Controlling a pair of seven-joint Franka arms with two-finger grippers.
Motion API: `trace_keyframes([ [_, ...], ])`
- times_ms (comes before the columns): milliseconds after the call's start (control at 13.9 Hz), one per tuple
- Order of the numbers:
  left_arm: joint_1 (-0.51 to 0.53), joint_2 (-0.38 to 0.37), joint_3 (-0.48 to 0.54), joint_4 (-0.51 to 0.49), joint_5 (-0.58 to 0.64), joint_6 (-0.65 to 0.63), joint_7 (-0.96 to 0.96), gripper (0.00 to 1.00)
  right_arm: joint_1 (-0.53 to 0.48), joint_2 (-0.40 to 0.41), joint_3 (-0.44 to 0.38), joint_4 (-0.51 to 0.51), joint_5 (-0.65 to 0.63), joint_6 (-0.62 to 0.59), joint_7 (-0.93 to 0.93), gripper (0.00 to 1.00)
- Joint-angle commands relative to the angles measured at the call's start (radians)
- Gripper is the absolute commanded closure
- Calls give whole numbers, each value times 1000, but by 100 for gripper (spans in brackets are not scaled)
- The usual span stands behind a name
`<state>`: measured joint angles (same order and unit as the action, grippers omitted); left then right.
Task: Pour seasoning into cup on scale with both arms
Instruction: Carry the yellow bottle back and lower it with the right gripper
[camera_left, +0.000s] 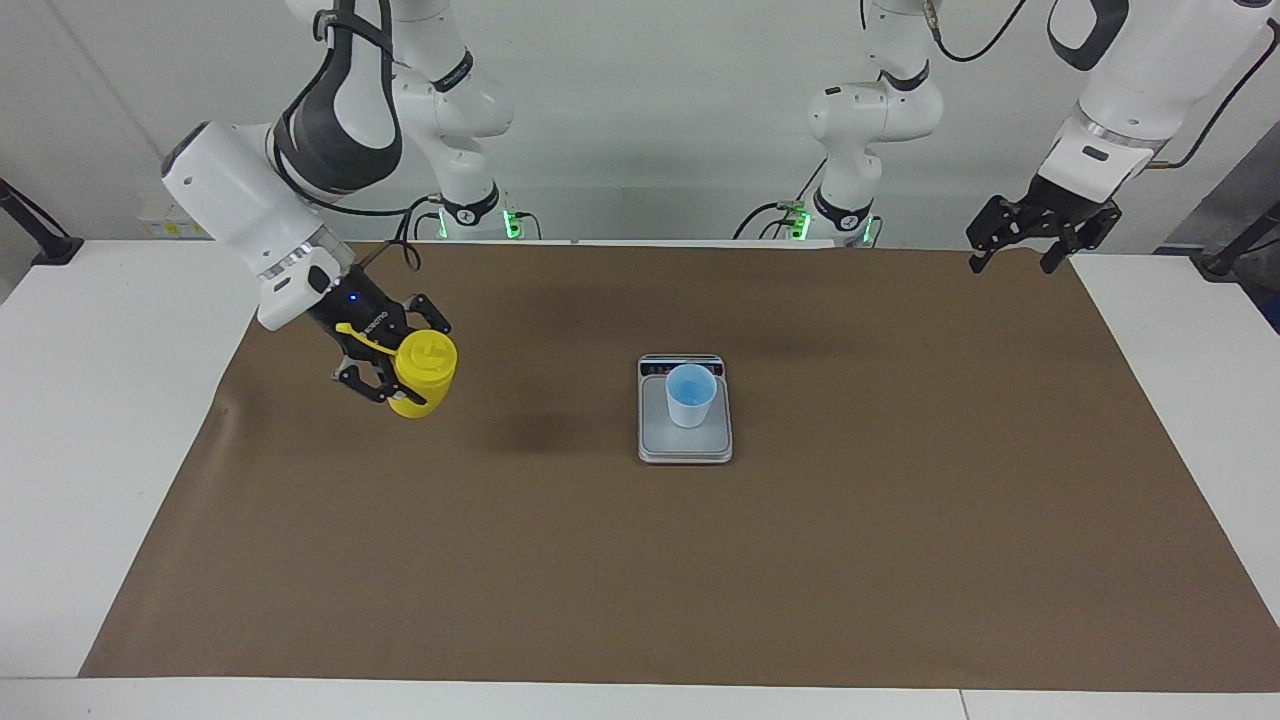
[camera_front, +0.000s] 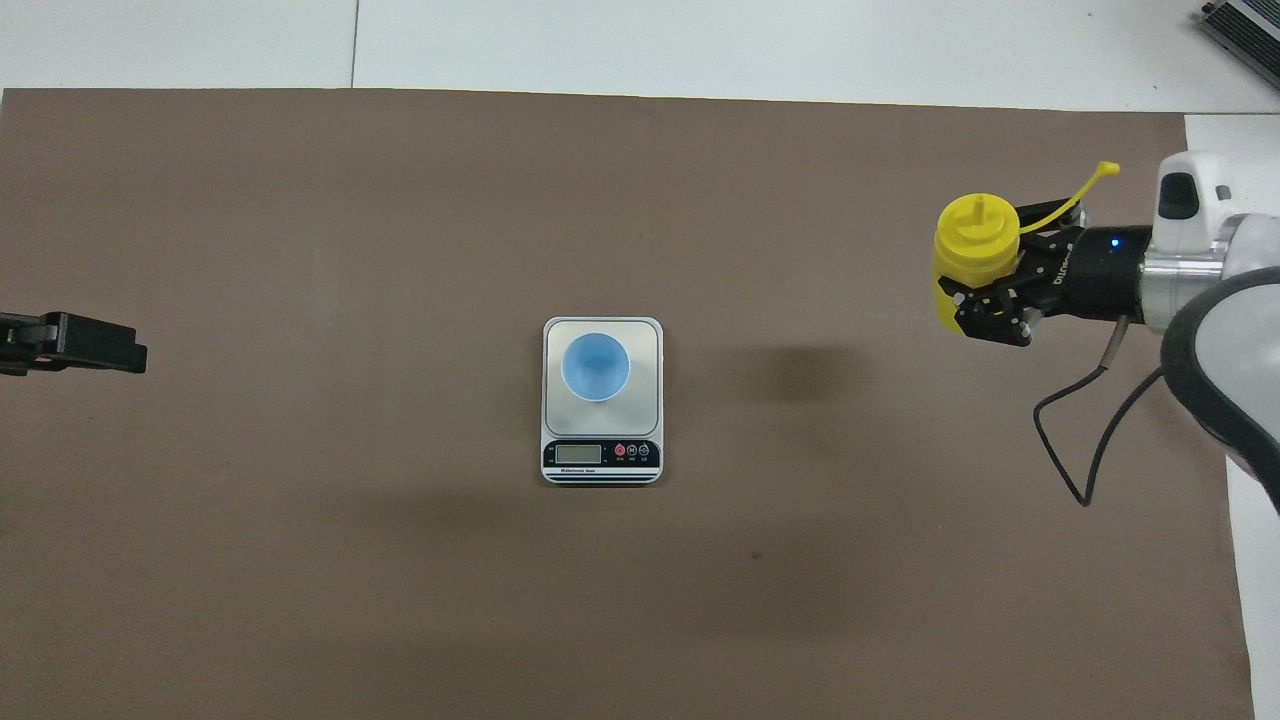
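The right tool (camera_left: 392, 372) pinches the seasoning (camera_left: 424, 372) upright — well apart from the cup (camera_left: 690, 396), toward the right arm's end. The left tool (camera_left: 1040, 236) waits spread, equally distant from the cup.

In the facing view, the cup (camera_left: 690, 396) stands on the scale (camera_left: 685, 444) at frame centre, on the mat (camera_left: 640, 560). The bottle (camera_left: 422, 374) is held upright at centre left, well apart from the scale. In the overhead view it appears right of centre.
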<state>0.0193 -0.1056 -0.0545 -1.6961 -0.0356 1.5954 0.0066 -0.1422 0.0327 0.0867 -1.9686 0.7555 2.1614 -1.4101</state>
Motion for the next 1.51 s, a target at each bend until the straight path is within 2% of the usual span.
trace_keyframes([
  [0,11,-31,-7,-33,-12,8,-8,0,-72,-79,13,-168,183,48,-226,100],
  [288,11,-31,-5,-33,-12,8,-8,0,-148,-39,13,-281,425,90,-563,100],
  [504,11,-31,-5,-33,-12,8,-8,0,-192,24,13,-305,574,92,-763,100],
  [792,13,-31,-5,-31,-12,8,-8,0,-195,70,15,-315,732,89,-849,100],
  [1079,11,-31,-5,-33,-12,8,-8,0,-212,116,15,-317,759,58,-909,100],
  [1295,11,-31,-7,-33,-12,8,-8,0,-211,119,15,-323,795,49,-909,100],
  [1367,13,-31,-5,-33,-12,8,-8,0,-214,122,15,-325,803,48,-909,57],
  [1439,11,-29,-5,-33,-12,8,-8,0,-212,130,15,-323,844,43,-905,1],
])
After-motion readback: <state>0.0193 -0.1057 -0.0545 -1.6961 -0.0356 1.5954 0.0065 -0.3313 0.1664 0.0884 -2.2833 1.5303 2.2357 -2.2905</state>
